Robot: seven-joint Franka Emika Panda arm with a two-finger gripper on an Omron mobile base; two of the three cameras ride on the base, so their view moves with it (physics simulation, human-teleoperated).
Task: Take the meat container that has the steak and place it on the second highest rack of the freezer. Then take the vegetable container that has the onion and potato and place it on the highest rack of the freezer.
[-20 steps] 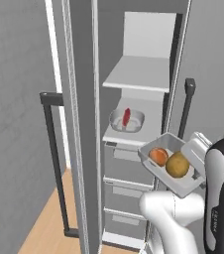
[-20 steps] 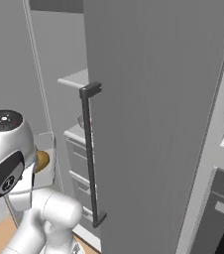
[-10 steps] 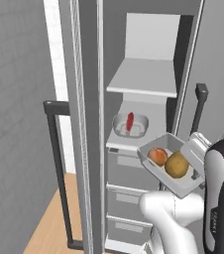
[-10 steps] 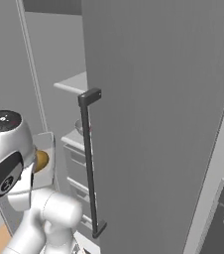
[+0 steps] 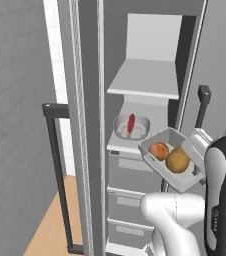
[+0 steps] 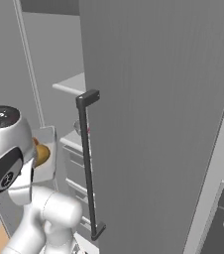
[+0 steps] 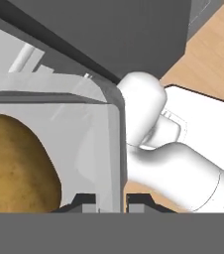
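The vegetable container (image 5: 151,154), a clear tub tilted in the air before the open freezer, holds an orange onion (image 5: 158,150) and a brown potato (image 5: 177,160). My gripper (image 7: 111,202) is shut on the vegetable container's wall (image 7: 106,149), with the potato (image 7: 15,163) close to its left. The vegetable container (image 6: 48,149) also peeks out beside my arm in the right base view. The meat container (image 5: 121,131) with the red steak (image 5: 131,122) stands on the freezer's second highest rack (image 5: 157,120). The highest rack (image 5: 145,82) is bare.
An open freezer door (image 5: 82,125) with a dark bar handle (image 5: 55,165) stands to the left. Another grey door (image 6: 158,124) with a handle (image 6: 86,163) blocks the right side. Drawers (image 5: 130,172) lie below the racks. The wooden floor (image 5: 50,230) shows low on the left.
The whole picture has shifted: the base has driven, and the freezer opening now sits further right in the left base view. The held vegetable container keeps its place by the arm.
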